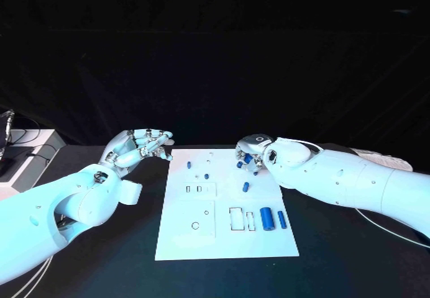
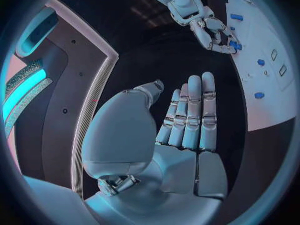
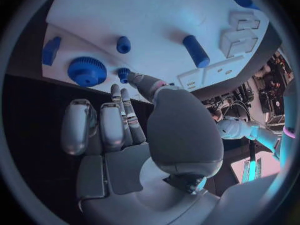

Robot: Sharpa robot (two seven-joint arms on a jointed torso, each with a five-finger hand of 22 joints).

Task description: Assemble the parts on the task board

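Black table [image 1: 107,248], dark curtain [image 1: 215,68] behind

arms: 2, smooth white shells | left hand [image 1: 136,148]: silver, segmented fingers | right hand [image 1: 255,154]: silver, dark round wrist marking

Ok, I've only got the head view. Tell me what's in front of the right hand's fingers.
Observer: The right wrist view shows a toothed blue gear lying on the board, just past the right hand.
Operator: Check its thumb.
Observer: The tip is at a small blue knob; I can't tell whether it touches.
Operator: Now the left palm.
Observer: The left hand has a bare palm, with its fingers straight and side by side.
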